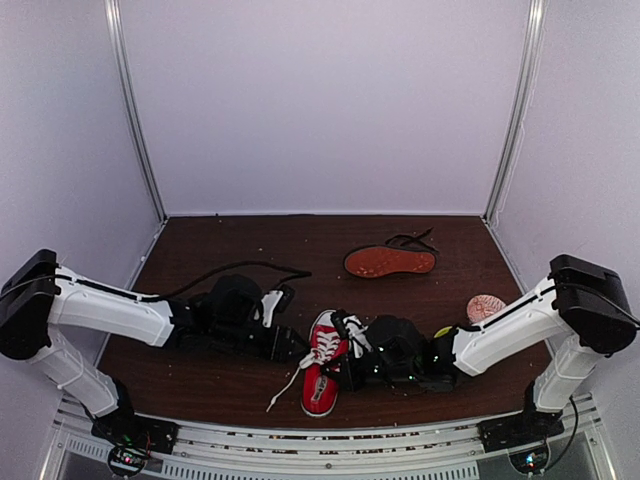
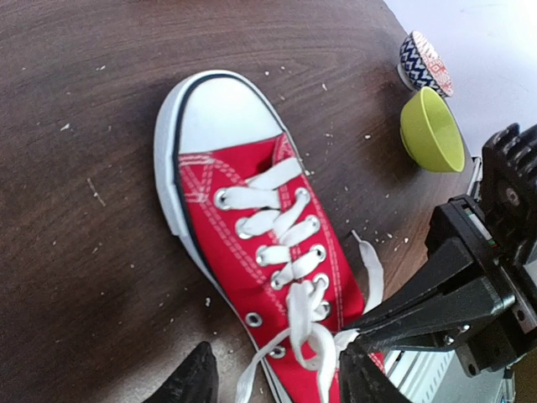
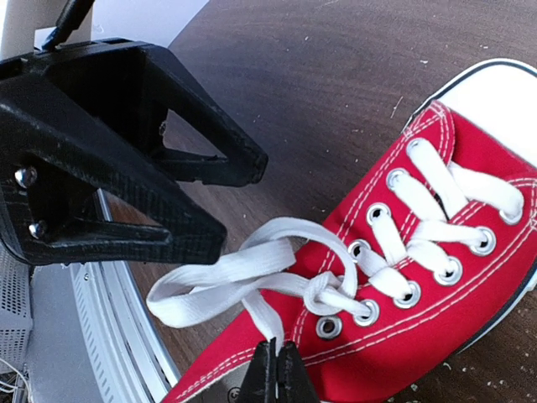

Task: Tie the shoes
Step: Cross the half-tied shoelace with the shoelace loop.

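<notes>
The red sneaker (image 1: pixel 321 372) with white toe cap lies at the table's near middle, toe away from the front edge. In the right wrist view my right gripper (image 3: pixel 277 357) is shut on a strand of its white lace (image 3: pixel 220 278), which lies in loose loops beside a knot at the upper eyelets. My left gripper (image 2: pixel 275 359) stands open by the left side of the shoe, with nothing held. The black shoe (image 1: pixel 390 261) lies farther back with its reddish-brown sole up.
A green bowl (image 2: pixel 432 130) and a patterned bowl (image 2: pixel 424 63) stand well to the right of the sneaker. A loose lace end (image 1: pixel 283 391) trails toward the metal rail (image 1: pixel 330 440) at the table's front edge. Crumbs dot the dark wood.
</notes>
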Controlling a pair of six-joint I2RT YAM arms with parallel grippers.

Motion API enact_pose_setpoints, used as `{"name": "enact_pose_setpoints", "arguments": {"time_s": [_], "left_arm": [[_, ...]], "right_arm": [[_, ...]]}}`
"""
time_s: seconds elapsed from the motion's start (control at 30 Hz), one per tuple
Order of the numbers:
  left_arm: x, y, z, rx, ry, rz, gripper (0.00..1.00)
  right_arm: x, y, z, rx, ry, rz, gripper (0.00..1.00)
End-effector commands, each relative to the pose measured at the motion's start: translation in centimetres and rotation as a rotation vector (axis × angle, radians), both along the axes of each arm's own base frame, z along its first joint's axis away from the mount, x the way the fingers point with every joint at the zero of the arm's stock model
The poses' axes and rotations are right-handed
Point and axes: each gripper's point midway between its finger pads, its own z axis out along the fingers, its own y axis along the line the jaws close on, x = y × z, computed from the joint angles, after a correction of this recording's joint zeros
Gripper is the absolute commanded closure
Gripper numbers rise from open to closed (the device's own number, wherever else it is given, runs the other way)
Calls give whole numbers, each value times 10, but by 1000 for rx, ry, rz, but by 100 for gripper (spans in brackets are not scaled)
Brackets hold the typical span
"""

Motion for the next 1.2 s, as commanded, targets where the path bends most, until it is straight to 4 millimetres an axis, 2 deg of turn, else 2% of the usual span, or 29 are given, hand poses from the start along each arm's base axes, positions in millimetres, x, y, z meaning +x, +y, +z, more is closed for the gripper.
{"name": "enact_pose_setpoints", "arguments": {"time_s": [0.0, 0.23, 0.37, 0.7, 0.8, 1.07, 1.17], "left_arm": [[1, -16, 11, -32, -27, -56, 48], [0, -23, 10, -75, -6, -59, 47], [2, -29, 10, -87, 7, -59, 41], [0, -37, 6, -104, 43, -72, 35], [-2, -37, 7, -113, 45, -85, 41], [-13, -25, 1, -117, 59, -91, 67], [-17, -25, 1, -125, 62, -99, 71]], "right_arm": [[5, -6, 7, 1, -26, -40, 100], [4, -2, 4, -2, -18, -26, 100], [3, 1, 4, -2, -17, -15, 100], [3, 1, 3, -7, -17, -14, 100], [4, -2, 2, -15, -19, -28, 100], [16, -12, 5, -53, -35, -97, 100], [20, -13, 9, -54, -45, -115, 100]]}}
